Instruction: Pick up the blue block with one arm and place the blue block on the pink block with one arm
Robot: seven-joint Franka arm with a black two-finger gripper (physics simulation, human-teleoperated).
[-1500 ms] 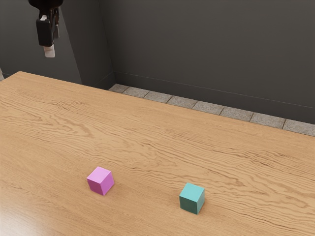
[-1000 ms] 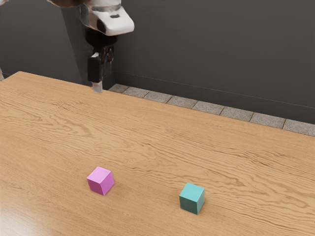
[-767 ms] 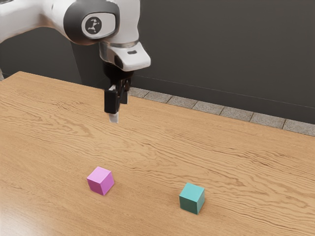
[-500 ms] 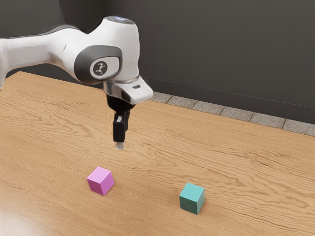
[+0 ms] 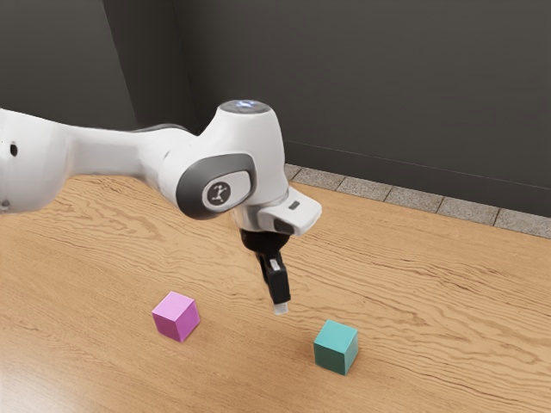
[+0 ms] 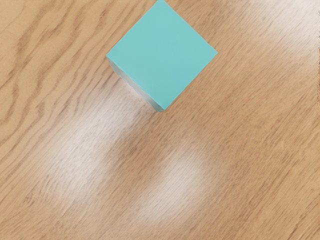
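Exterior view: the gripper hangs above the wooden table, pointing down. It is between the pink block toward the exterior view's left and the blue block toward the exterior view's right, nearer the blue block and touching neither. Whether the gripper is open or closed cannot be told from this angle. Wrist view: the blue block rests flat on the table.
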